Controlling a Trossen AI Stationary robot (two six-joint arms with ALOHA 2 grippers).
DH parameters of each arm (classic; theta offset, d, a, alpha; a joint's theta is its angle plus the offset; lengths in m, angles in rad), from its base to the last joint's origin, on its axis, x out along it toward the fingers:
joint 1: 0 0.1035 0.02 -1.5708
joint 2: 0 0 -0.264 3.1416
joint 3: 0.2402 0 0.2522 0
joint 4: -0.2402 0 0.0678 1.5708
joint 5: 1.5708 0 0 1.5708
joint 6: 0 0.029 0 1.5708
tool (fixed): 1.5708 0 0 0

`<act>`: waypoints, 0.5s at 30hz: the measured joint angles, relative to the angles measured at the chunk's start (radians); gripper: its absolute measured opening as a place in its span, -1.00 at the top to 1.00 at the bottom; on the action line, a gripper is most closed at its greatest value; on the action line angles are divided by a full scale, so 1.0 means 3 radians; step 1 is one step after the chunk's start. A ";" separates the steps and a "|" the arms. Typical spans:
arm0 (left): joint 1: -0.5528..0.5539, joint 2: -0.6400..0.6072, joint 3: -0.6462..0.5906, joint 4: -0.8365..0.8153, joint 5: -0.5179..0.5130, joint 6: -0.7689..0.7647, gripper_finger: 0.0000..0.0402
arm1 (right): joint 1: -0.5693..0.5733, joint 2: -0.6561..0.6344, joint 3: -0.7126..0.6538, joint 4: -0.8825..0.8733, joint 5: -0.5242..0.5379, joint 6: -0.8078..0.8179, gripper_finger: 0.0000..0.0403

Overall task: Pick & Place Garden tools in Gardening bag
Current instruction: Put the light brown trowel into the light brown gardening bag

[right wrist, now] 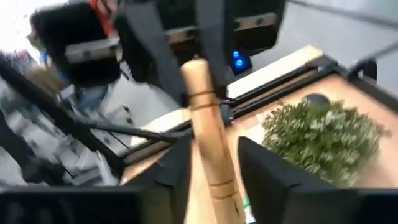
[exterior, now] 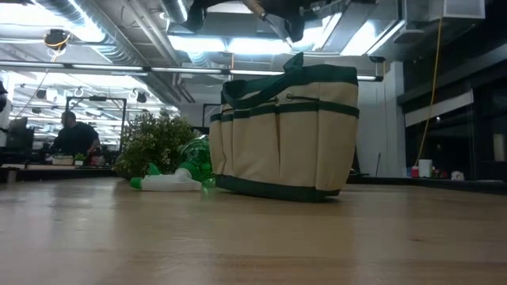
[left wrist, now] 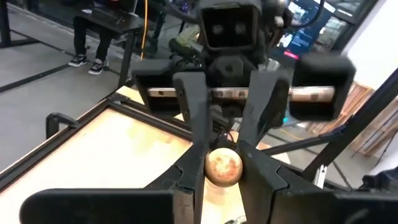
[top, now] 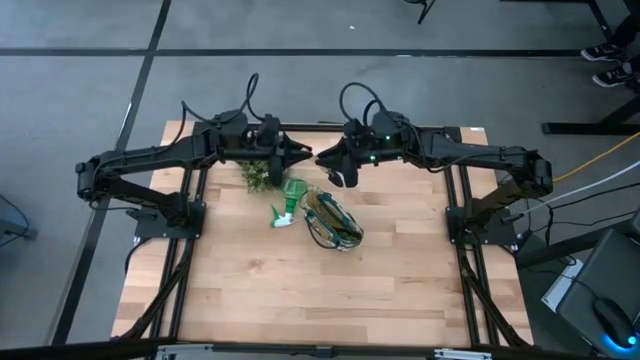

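Note:
The wooden-handled tool (right wrist: 208,143) is held high over the table's far middle, between both grippers. My left gripper (top: 305,157) and my right gripper (top: 324,158) face each other tip to tip, and only the left is shut on the handle. The tool's blade shows just below my right gripper. The beige gardening bag (top: 335,222) with green trim stands upright on its base below them, and it also shows in the low view (exterior: 285,131). The green-and-white plastic piece (top: 283,213) lies on the table against the bag's left side. The pruning shears do not show. My left gripper has the round free end of the wooden handle (left wrist: 224,167) between its two fingertips (left wrist: 194,177), coming level from the table's left. The fingers lie along the handle, which is lifted clear. My right gripper has the wooden handle farther down its length (right wrist: 214,171) between its two opening fingers (right wrist: 180,165), coming level from the table's right. The handle runs on past the fingertips toward the left gripper (right wrist: 196,68), clear of the table.
A bushy green plant (top: 262,172) in a black pot stands left of the bag, under the left arm, and it shows in the right wrist view (right wrist: 320,140). The wooden tabletop (top: 300,290) lies bare toward the near edge. A person sits far behind the table (exterior: 75,138).

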 joint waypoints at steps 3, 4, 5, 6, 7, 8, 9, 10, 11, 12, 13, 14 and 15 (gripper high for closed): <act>0.0001 0.0001 0.0000 0.0013 0.0049 0.0047 0.68 | -0.0020 0.0000 0.0000 -0.0008 0.0000 0.0403 0.14; 0.0001 0.0001 0.0000 0.0016 0.0059 0.0049 0.68 | -0.0026 0.0000 0.0000 -0.0011 -0.0001 0.0503 0.07; 0.0000 0.0001 0.0000 0.0013 0.0076 0.0049 0.68 | -0.0030 0.0000 0.0000 -0.0009 -0.0002 0.0601 0.00; -0.0001 0.0001 0.0000 0.0010 0.0098 0.0065 0.68 | -0.0029 0.0000 0.0000 -0.0005 -0.0012 0.0707 -0.06; 0.0000 -0.0008 0.0000 -0.0010 0.0124 0.0092 0.68 | -0.0030 0.0000 0.0000 -0.0006 -0.0040 0.0814 -0.10; 0.0000 -0.0028 0.0000 -0.0054 0.0147 0.0127 0.68 | -0.0039 0.0000 0.0000 -0.0011 -0.0082 0.0924 -0.13; 0.0000 -0.0047 0.0000 -0.0085 0.0161 0.0160 0.68 | -0.0050 0.0000 0.0000 -0.0015 -0.0123 0.1025 -0.16; 0.0000 -0.0071 0.0001 -0.0120 0.0171 0.0186 0.68 | -0.0058 -0.0001 0.0000 -0.0018 -0.0168 0.1110 -0.17; 0.0000 -0.0096 0.0001 -0.0199 0.0182 0.0203 0.68 | -0.0070 0.0000 0.0000 -0.0031 -0.0223 0.1196 -0.18; 0.0000 -0.0115 0.0001 -0.0270 0.0183 0.0211 0.68 | -0.0085 0.0000 0.0000 -0.0054 -0.0301 0.1268 -0.18; -0.0001 -0.0135 0.0001 -0.0316 0.0186 0.0215 0.68 | -0.0104 -0.0001 0.0000 -0.0081 -0.0409 0.1327 -0.18; -0.0001 -0.0158 0.0000 -0.0362 0.0187 0.0217 0.68 | -0.0127 -0.0007 0.0000 -0.0118 -0.0544 0.1392 -0.18; -0.0001 -0.0185 0.0000 -0.0382 0.0185 0.0223 0.68 | -0.0152 -0.0019 0.0000 -0.0171 -0.0689 0.1438 -0.17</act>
